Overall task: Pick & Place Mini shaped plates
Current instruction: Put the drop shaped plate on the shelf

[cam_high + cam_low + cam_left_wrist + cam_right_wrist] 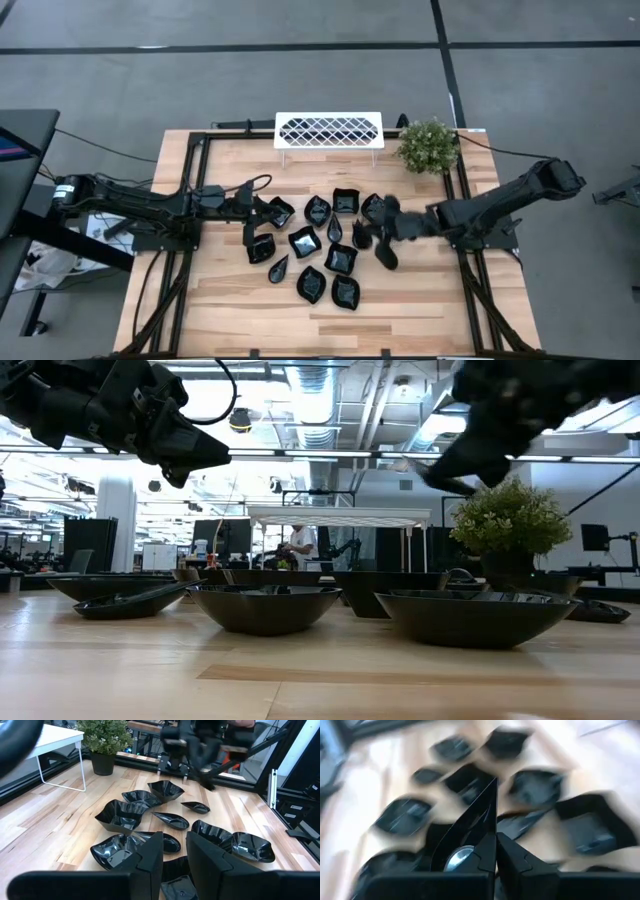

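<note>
Two dark arms reach over the wooden table (230, 300), one from each side edge. A white rack (329, 131) and a green plant (428, 146) stand at the back edge. The mini shaped plates (339, 260) sit bunched in the table's middle. The left gripper (252, 222) holds none, fingers slightly apart. The right gripper (383, 237) holds a plate, fingers pressed together.

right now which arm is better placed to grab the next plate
Probably the left. Its gripper hangs at the left edge of the plates with jaws apart and nothing between them. The right gripper is over the plates too, but its jaws are shut, with a plate visibly held.
</note>
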